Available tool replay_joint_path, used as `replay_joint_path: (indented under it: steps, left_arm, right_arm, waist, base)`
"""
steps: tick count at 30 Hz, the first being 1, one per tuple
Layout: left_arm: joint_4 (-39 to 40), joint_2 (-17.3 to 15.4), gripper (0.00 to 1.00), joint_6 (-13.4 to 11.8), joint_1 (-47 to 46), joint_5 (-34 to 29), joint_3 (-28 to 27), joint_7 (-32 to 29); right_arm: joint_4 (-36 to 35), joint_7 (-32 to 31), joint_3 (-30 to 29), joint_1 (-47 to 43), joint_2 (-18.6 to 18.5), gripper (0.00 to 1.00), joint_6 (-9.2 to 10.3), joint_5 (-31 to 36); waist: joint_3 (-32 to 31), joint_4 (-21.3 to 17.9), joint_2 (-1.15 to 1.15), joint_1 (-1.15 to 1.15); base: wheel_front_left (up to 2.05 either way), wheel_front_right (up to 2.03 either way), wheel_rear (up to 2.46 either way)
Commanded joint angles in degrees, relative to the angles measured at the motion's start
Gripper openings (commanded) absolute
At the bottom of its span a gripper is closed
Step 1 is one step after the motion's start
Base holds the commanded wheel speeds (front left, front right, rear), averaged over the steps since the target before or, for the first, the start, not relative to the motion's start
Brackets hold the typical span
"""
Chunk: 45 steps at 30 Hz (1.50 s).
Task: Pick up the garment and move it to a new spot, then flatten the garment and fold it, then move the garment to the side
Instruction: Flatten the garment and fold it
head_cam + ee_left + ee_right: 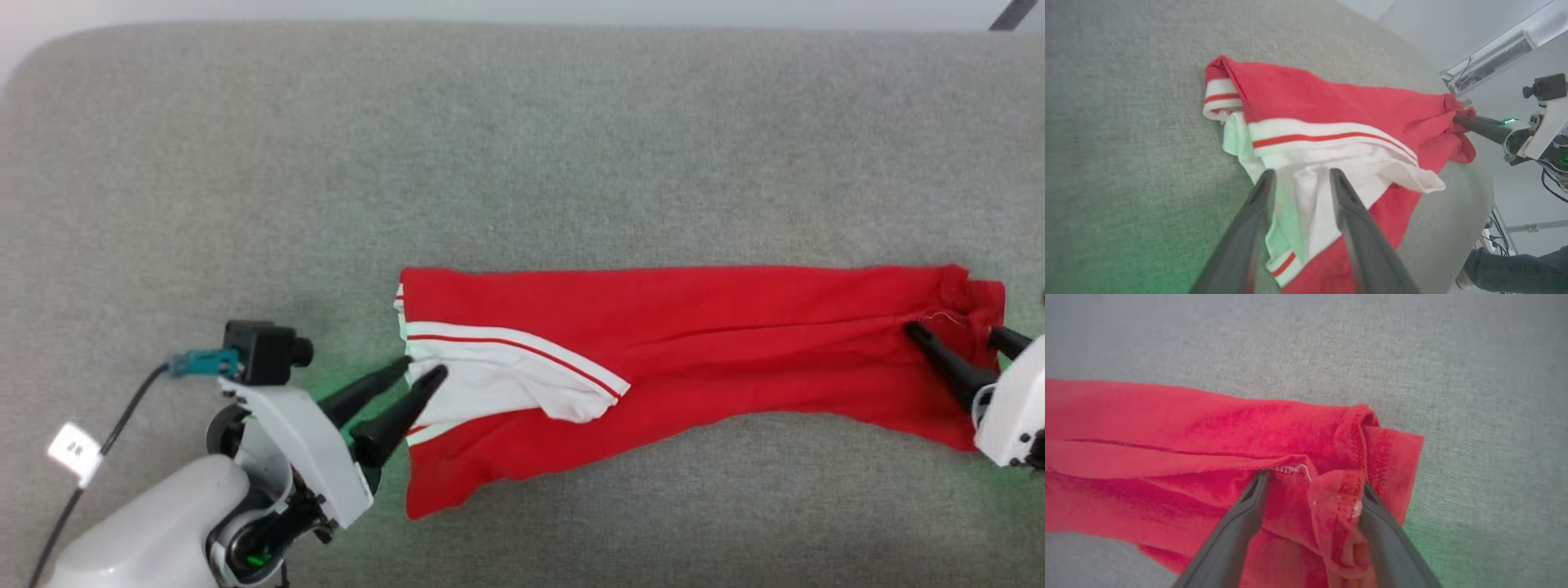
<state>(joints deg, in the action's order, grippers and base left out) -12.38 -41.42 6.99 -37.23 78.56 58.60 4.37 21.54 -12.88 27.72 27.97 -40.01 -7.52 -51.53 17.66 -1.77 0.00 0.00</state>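
The red T-shirt (694,343) lay drawn out in a long band across the near part of the grey cloth-covered surface (522,147), with its white sleeve panel (498,380) at the robot's left end and its stitched hem (967,298) at the right end. The left gripper (423,367) stood with its fingers apart, straddling the white sleeve fabric without clamping it. The right gripper (952,330) stood with its fingers spread wide on either side of the bunched hem, not pinching it.

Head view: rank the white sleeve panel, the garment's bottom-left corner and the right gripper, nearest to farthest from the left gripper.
1. White sleeve panel: at the left gripper's fingertips.
2. Garment's bottom-left corner: just below, nearer the robot.
3. Right gripper: far right, at the garment's other end.
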Motion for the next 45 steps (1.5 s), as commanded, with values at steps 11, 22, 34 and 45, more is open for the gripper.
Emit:
replay_joint_path:
  steps: [11, 22, 34, 45]
  left_arm:
    - [0.31, 3.57, 1.0, -3.91, 9.22, -0.56, -5.56, 10.33]
    - [-2.45, 12.86, 1.0, -6.14, 21.17, -17.53, -25.85, 10.72]
    - [1.77, 23.4, 1.0, -6.8, 27.86, -48.68, -42.0, 10.74]
    - [-0.25, 30.57, 1.0, -2.8, 27.71, -58.65, -49.23, 10.74]
  right_arm:
    - [-2.36, -3.28, -11.52, -10.38, -1.04, 1.0, 0.06, -0.68]
    - [0.94, -10.49, -20.99, -16.23, -1.19, 1.0, 0.05, -1.86]
    - [4.09, -24.52, -22.55, -13.22, 2.2, 1.0, 0.05, -0.63]
    - [10.52, -31.61, -21.18, -4.93, 9.25, 0.0, 0.0, 8.59]
  waist:
    - [-4.65, 4.38, 0.0, 0.0]
    - [-5.46, 9.3, 0.0, 0.0]
    - [-5.93, 9.51, 0.0, 0.0]
    - [-4.18, 9.23, 0.0, 0.0]
  base:
    - [0.0, 0.0, 0.0]
    - [0.0, 0.0, 0.0]
    - [0.0, 0.0, 0.0]
    - [0.0, 0.0, 0.0]
